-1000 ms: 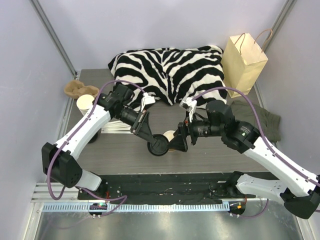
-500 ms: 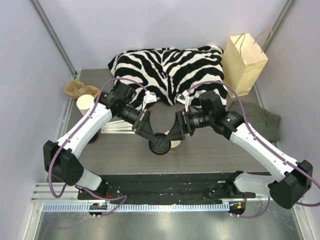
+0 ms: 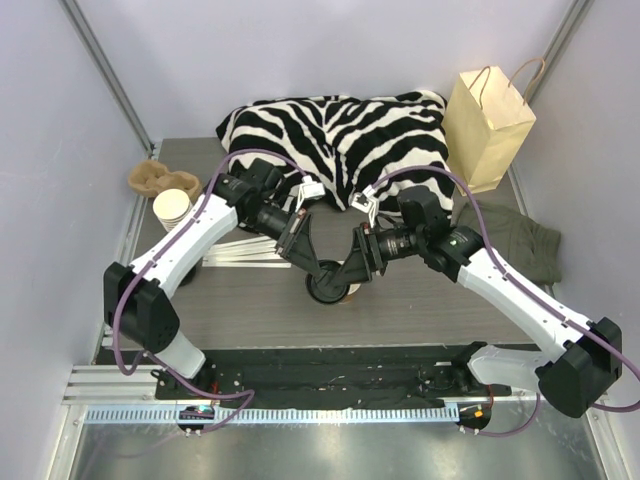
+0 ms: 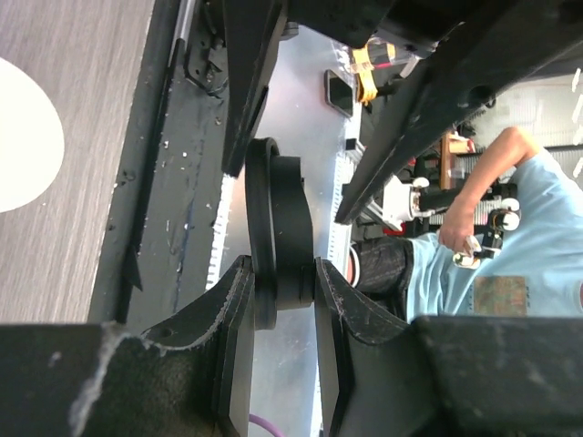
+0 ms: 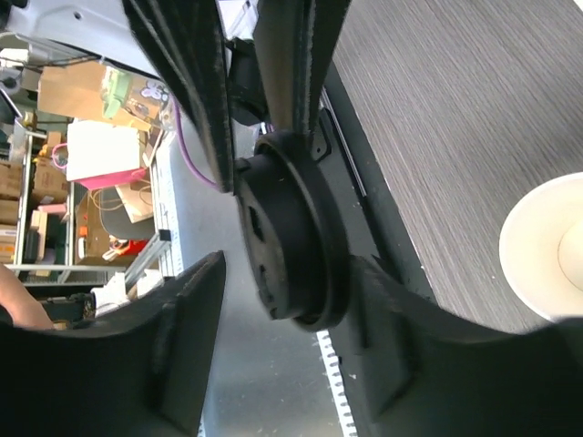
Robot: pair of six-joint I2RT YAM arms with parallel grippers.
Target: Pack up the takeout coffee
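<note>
Two grippers meet near the middle of the table [image 3: 250, 300], a little toward its 6 o'clock edge. The left gripper [image 4: 280, 273] is clenched on a black lid [image 4: 278, 200], pinching it edge-on across the rim. The right gripper [image 5: 287, 273] is closing, with its fingers [image 5: 182, 355] standing on either side of that same lid and gaps showing. The paper cup [image 5: 547, 246] stands lidless on the table, just at the lid's 3 o'clock side and mostly hidden from above. A zebra cloth [image 3: 340, 140] lies at 12 o'clock, a paper bag [image 3: 487, 125] at 1 o'clock, and stacked cups [image 3: 172, 208] at 9 o'clock.
</note>
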